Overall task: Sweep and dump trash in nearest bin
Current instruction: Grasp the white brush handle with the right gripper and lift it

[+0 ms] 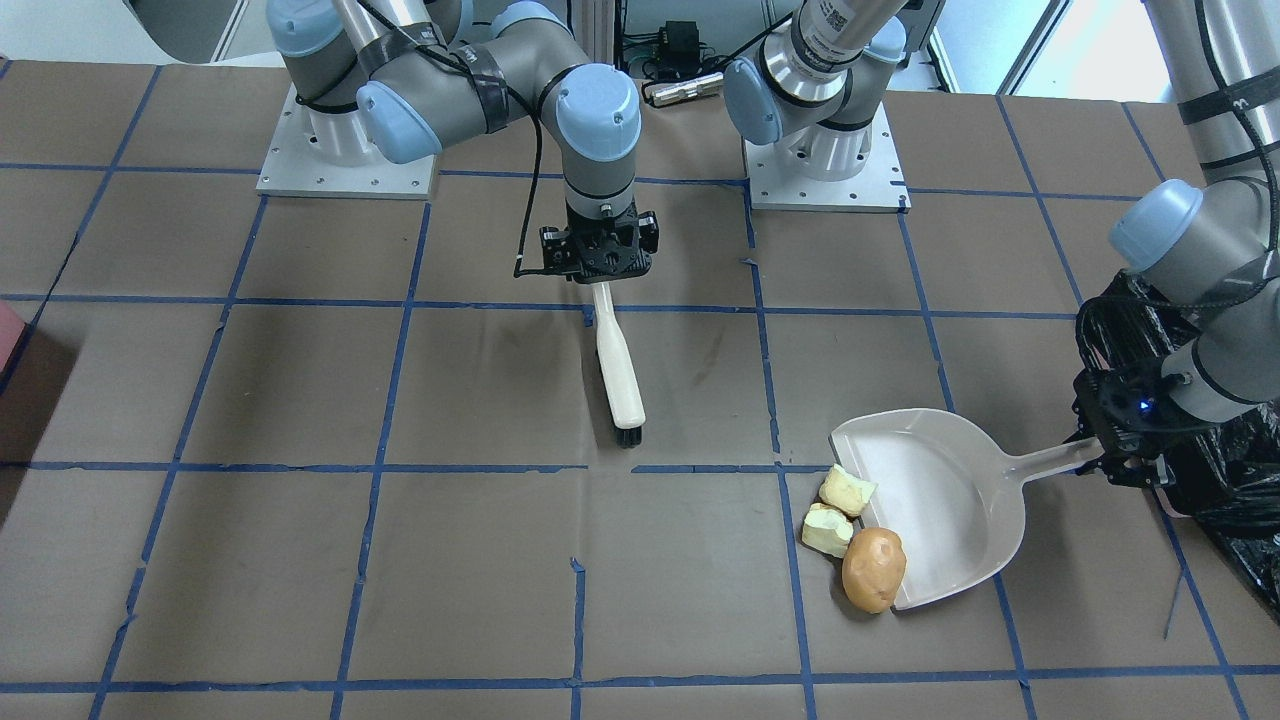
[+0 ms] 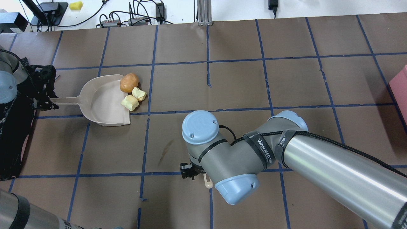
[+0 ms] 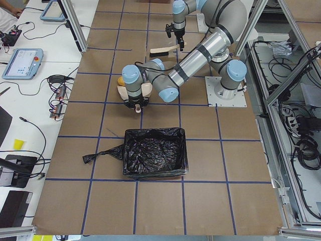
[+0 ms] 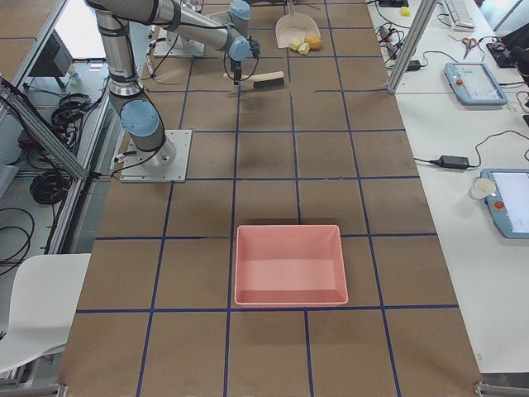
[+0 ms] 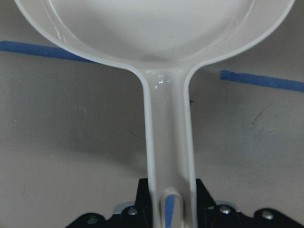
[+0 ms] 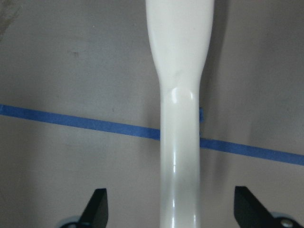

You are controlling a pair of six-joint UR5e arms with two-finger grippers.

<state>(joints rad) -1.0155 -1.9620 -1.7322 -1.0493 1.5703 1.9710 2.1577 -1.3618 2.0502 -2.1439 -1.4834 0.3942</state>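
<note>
Pale and orange trash lumps (image 1: 850,525) rest at the mouth of the dustpan (image 1: 940,490), far left; light, apt to roll. Left gripper (image 1: 1120,455) pinches its handle; right gripper (image 1: 598,262), fingers (image 6: 99,206) spread, straddles the stiff brush handle (image 1: 606,325).

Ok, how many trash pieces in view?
3, all at the dustpan mouth: one pale chunk, a second pale chunk beside it, the orange-brown lump at the lip's end. None seem hidden.

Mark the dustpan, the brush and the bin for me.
dustpan (image 1: 940,495): exterior front-facing view, on the bare pan floor.
brush (image 1: 618,365): exterior front-facing view, on its pale back.
bin (image 3: 153,153): exterior left view, on the black liner inside.
</note>
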